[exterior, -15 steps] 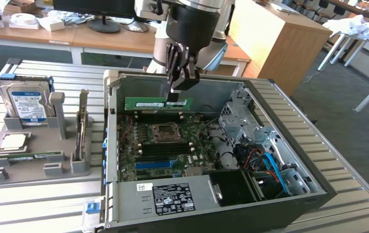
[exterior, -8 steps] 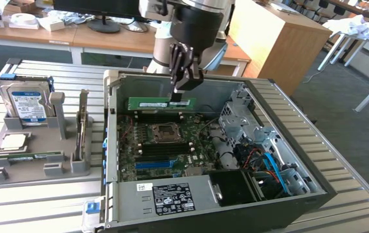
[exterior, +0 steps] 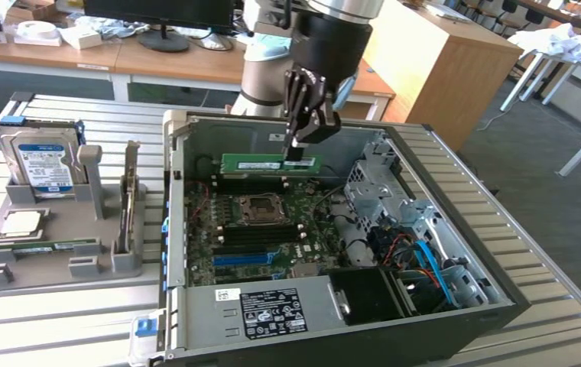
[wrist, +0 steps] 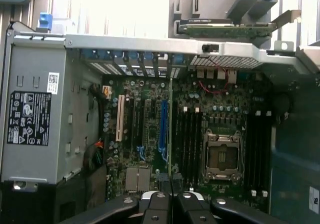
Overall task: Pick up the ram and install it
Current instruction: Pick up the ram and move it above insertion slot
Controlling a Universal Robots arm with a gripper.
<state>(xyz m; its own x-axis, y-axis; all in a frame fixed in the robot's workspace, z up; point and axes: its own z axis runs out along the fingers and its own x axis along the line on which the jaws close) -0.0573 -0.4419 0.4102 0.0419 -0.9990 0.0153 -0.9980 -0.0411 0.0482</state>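
The gripper [exterior: 300, 151] is clamped on the ram [exterior: 265, 162] near one end, just beside the processor socket [exterior: 258, 206]. It looks light, stiff and fragile, so its edges seem the safest hold.

arm [exterior: 266, 76]: grey, blue cap | wrist [exterior: 336, 42]: black | gripper [exterior: 301, 147]: black

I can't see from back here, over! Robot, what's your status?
Gripper shut on the ram. Ram held over the motherboard inside the case. Nothing lying across the memory slots.

case walls [exterior: 174, 222] around tool [exterior: 299, 153] (open above)
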